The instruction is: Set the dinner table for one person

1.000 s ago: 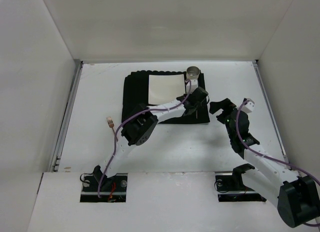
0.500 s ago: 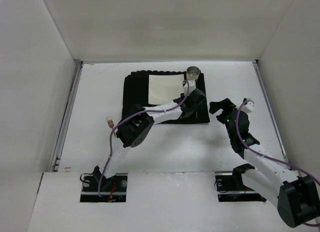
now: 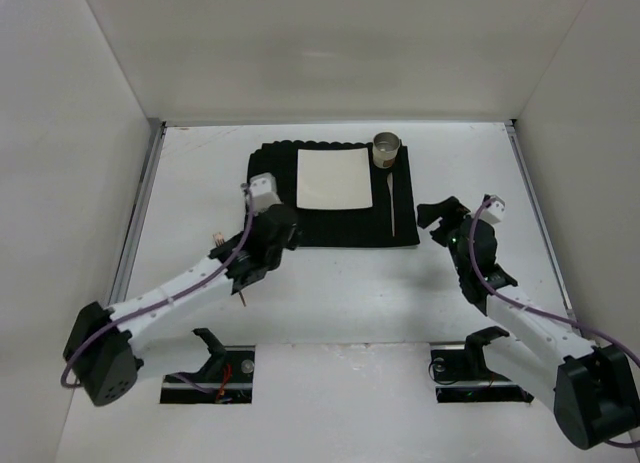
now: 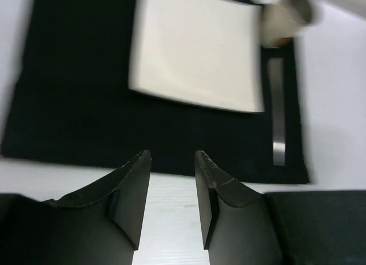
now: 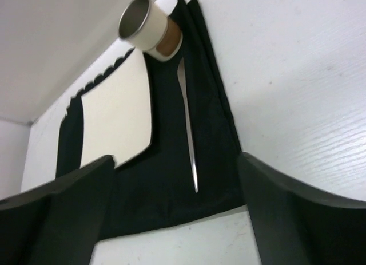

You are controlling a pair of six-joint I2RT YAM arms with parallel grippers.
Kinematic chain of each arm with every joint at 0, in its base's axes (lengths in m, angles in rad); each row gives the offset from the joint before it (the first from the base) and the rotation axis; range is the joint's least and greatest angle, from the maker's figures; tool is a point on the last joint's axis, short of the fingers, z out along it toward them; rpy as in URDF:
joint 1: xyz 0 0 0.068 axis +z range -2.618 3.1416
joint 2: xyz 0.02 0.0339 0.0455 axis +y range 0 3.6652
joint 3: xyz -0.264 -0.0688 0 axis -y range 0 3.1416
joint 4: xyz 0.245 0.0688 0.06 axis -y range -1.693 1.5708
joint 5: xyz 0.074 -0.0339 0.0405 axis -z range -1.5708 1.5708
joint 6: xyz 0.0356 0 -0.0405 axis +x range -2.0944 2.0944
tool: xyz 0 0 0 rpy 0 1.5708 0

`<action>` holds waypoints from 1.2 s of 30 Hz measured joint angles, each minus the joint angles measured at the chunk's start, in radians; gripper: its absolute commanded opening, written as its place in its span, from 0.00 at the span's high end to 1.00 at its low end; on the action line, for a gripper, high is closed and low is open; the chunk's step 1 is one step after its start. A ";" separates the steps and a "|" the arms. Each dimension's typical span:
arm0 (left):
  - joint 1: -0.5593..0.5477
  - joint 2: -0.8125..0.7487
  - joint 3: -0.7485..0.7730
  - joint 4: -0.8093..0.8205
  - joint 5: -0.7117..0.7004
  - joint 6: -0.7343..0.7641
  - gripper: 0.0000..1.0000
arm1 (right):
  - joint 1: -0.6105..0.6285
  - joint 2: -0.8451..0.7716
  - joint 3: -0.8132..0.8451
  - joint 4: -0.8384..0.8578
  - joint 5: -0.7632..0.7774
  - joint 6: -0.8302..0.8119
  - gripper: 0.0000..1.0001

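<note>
Left gripper: jaws narrowly parted, nothing between them, over bench just short of near edge of black placemat. Right gripper: jaws spread wide, empty, just right of placemat. Bench white, walled on three sides, carries everything. On placemat: white square plate; cup at far right corner; slim metal utensil right of plate.

Robot lab: white-walled tabletop, 2 arms bolted on.
</note>
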 measured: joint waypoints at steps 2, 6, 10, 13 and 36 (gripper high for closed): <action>0.076 -0.099 -0.105 -0.099 -0.026 -0.026 0.62 | 0.002 0.014 0.000 0.011 -0.031 -0.003 0.45; 0.248 -0.246 -0.293 -0.324 -0.037 -0.098 0.62 | 0.008 0.035 0.000 0.046 -0.079 -0.003 0.84; 0.333 -0.307 -0.365 -0.434 -0.021 -0.161 0.62 | 0.022 0.061 0.000 0.057 -0.113 0.000 0.83; 0.356 -0.268 -0.368 -0.444 -0.012 -0.194 0.64 | 0.029 0.076 0.000 0.057 -0.130 -0.003 0.79; 0.381 -0.224 -0.445 -0.260 0.068 -0.176 0.99 | 0.067 0.098 0.000 0.072 -0.138 -0.027 0.71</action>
